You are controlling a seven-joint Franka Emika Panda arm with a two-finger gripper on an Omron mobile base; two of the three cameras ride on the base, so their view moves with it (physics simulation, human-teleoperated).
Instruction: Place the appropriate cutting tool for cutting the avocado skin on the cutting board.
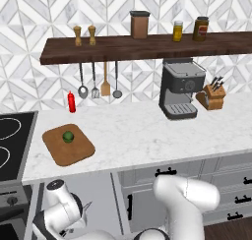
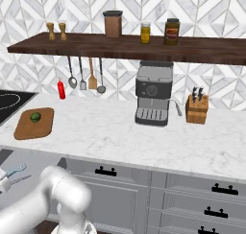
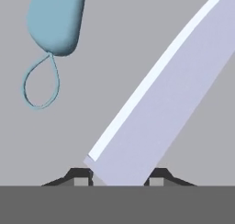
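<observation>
Left base view first: the cutting board [image 1: 68, 145] lies flat on the white marble surface [image 1: 147, 135], just right of the black stovetop [image 1: 12, 135], with the avocado [image 1: 68, 136] sitting on its upper half. Behind it a red bottle [image 1: 72, 102] stands at the wall, and further right there's a coffee machine [image 1: 180, 89] with a wooden knife block [image 1: 211, 95] right beside it. The arm bends way down below the edge of the surface at lower left, and a thin silver point of the knife [image 1: 86, 208] pokes out next to its wrist.

Right base view: same board [image 2: 33, 123] and avocado [image 2: 35, 116] at far left. Down at the left edge, below the surface, the light-blue peeler [image 2: 14, 170] sits just above the thin knife blade [image 2: 19, 181].

Hand view: the claw [image 3: 119, 179] has its 2 dark tips on either side of the broad pale blade [image 3: 170, 99], which runs up and to the right from between them. Looks clamped on it. The peeler's blue handle [image 3: 56, 19] with its cord loop [image 3: 41, 83] is up at the top left, apart from the blade.
</observation>
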